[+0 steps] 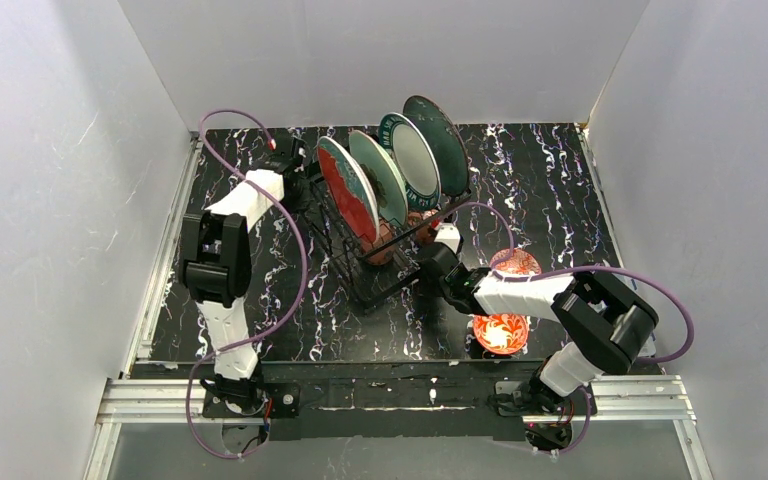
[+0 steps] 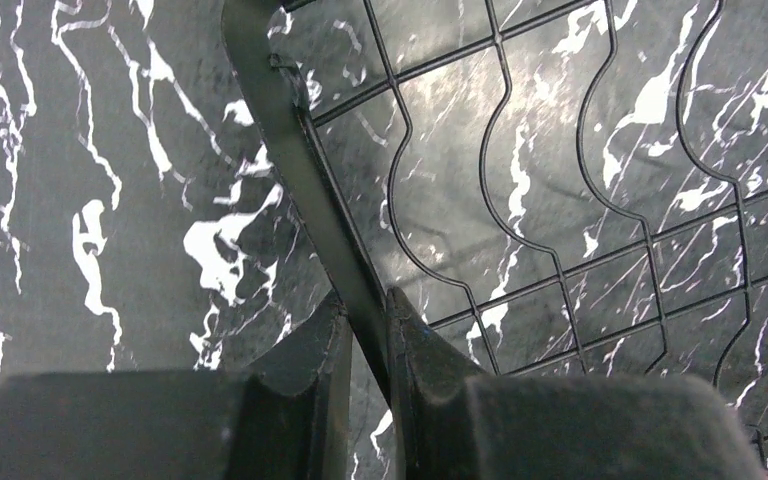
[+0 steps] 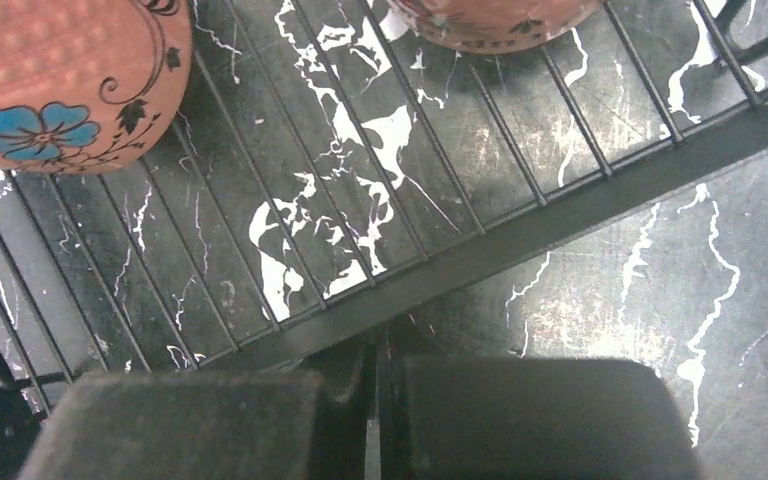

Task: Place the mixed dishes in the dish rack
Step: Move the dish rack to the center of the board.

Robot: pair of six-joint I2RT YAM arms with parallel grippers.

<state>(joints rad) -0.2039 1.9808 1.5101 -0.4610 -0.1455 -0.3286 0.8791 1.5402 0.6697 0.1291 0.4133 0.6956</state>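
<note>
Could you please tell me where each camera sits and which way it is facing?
Top external: above and behind, looking down on left arm, right arm, dish rack.
Left wrist: looks down its fingers at the rack's rim.
Right wrist: looks down its fingers at rack wires, a mug.
Shared: all three show the rack.

mug (image 3: 60, 80) cropped, bowl (image 1: 516, 262) partly hidden

Rack far end: four large round plates (image 1: 345, 190) upright in the black wire dish rack (image 1: 365, 285), closing it off from above.
Rack base: two terracotta mugs (image 3: 60, 80) on the grid; bare wires between them (right wrist view).
Right of rack: two small red-patterned bowls (image 1: 501, 332) and the right arm (image 1: 520, 292).
Left of rack: bare black marbled surface (image 2: 110, 200) beside the rim.
</note>
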